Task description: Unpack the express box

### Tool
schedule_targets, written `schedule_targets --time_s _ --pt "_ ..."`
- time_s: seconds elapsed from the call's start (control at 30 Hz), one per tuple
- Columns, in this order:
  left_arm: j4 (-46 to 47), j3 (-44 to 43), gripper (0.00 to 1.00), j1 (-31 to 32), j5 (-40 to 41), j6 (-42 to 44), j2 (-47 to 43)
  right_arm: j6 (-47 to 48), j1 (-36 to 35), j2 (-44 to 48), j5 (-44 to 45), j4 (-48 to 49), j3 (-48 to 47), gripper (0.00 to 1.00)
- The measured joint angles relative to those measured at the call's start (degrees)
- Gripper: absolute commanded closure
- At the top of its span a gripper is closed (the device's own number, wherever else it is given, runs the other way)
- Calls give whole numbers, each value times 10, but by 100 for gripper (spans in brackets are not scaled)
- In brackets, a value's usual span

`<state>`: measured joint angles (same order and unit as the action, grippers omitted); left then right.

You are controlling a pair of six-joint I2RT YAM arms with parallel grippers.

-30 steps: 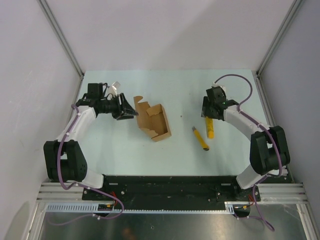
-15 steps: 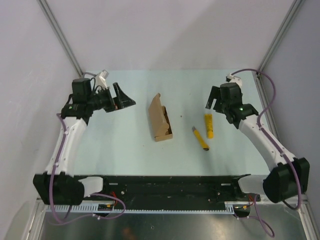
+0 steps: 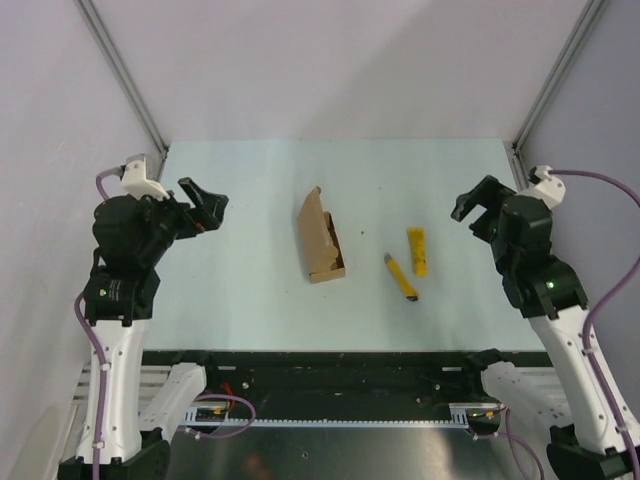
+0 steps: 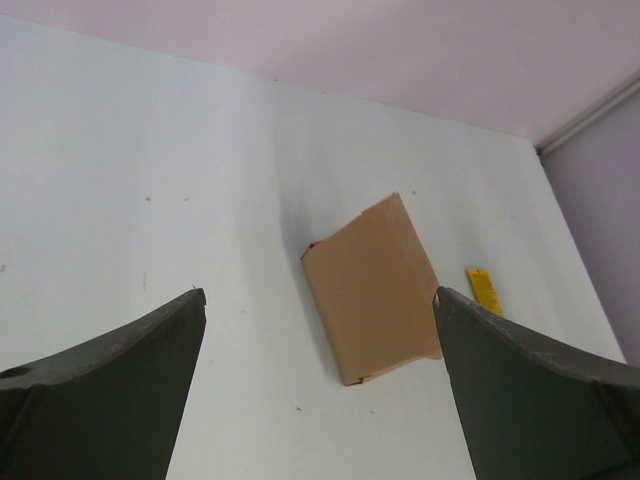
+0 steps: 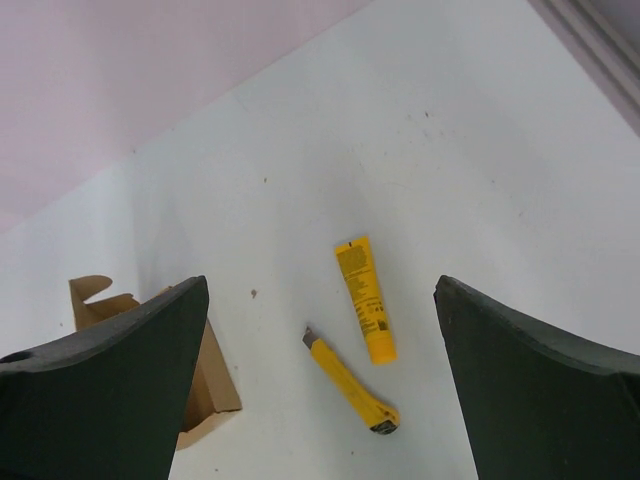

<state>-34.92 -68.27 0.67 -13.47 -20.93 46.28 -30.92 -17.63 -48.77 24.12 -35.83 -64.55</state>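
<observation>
Express box (image 3: pixel 321 238) pictured lying at the middle of the tabletop (image 3: pixel 250 300), its flap lifted. A yellow packet (image 3: pixel 417 251) and a utility knife (image 3: pixel 402 278) are laid out near its right side. The left fingers (image 3: pixel 207 205) and the right fingers (image 3: pixel 478 200) are held spread wide, nothing gripped, well apart from the box. The unpacking is judged nearly done; whether anything is left inside cannot be told.

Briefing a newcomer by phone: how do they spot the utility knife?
On the pale table, look right of the brown box. Of two yellow things there, the utility knife is the slimmer one with a black end; the packet is wider.
</observation>
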Motion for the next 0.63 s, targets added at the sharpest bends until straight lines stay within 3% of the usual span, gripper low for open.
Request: schedule_targets --time_s 0.63 --pt "-17 3 0 0 41 16 -5 46 -3 119 72 -2 0 0"
